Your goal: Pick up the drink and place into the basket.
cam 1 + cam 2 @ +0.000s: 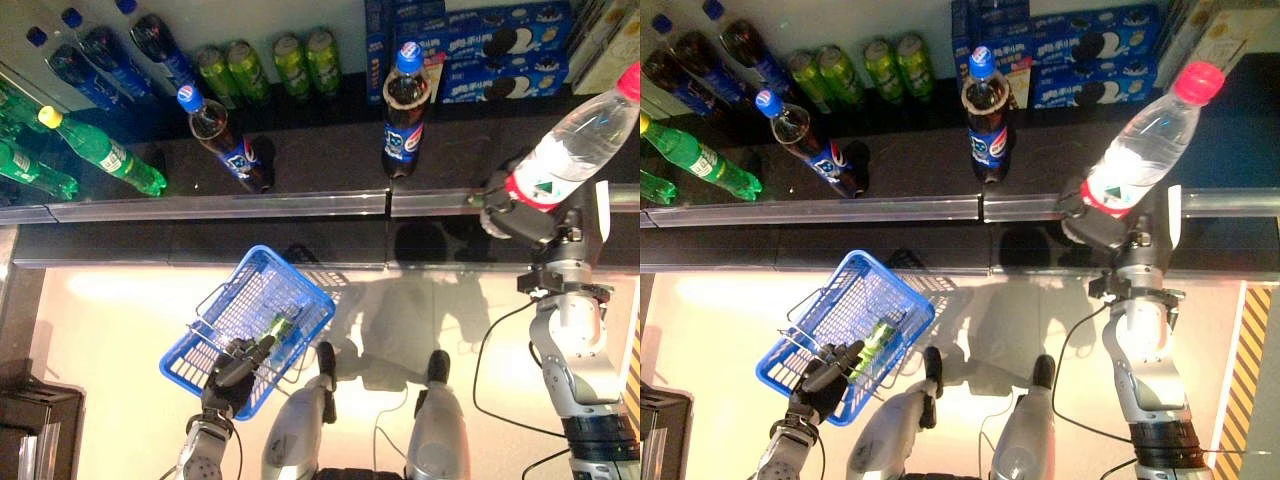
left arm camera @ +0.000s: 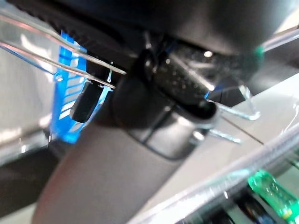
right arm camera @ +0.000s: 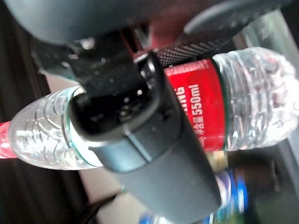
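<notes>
A clear water bottle (image 1: 570, 140) with a red label and a pink-red cap is tilted above the shelf's front rail on the right. My right hand (image 1: 520, 215) is shut on its lower body, and in the right wrist view the thumb (image 3: 140, 140) lies across the bottle (image 3: 252, 107) beside the label. Lower left, over the floor, hangs a blue plastic basket (image 1: 180, 365) with a green drink (image 1: 280, 328) lying inside. My left hand (image 1: 235, 372) is curled round its wire handle (image 2: 93, 65), as the left wrist view shows.
The dark shelf carries five cola bottles (image 1: 405, 100) (image 1: 225, 130), green bottles (image 1: 105, 150) on the left, green cans (image 1: 270, 65) and blue biscuit boxes (image 1: 500, 40) at the back. A metal rail (image 1: 300, 205) edges the shelf. A black object (image 1: 30, 430) stands lower left.
</notes>
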